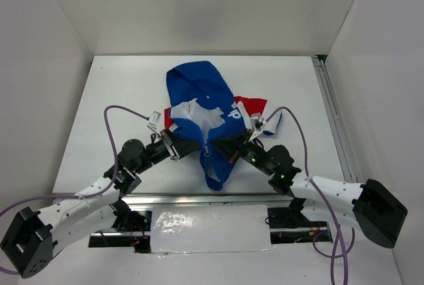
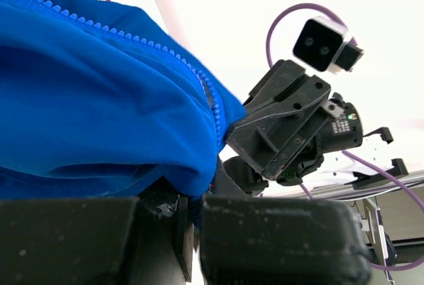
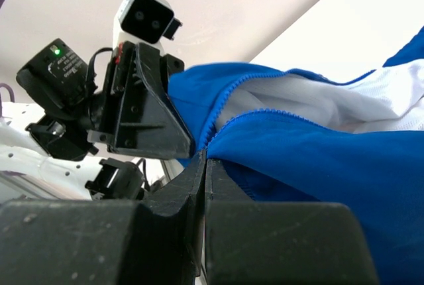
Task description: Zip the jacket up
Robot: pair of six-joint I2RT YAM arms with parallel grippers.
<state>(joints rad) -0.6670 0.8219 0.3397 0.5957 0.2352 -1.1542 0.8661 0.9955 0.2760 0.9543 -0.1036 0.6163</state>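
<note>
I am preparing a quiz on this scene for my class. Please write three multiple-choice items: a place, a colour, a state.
1. Where does the jacket lie? A) on the white table; B) hung on the back wall; C) on the floor.
2. Which colour is most of the jacket? A) green; B) black; C) blue.
3. What is the state of the zipper? A) closed up to the hood; B) partly open, with pale lining between its edges; C) covered by a towel.
Answers: 1 A, the top view shows it there; 2 C, blue dominates every view; 3 B, lining shows between the tooth rows.
</note>
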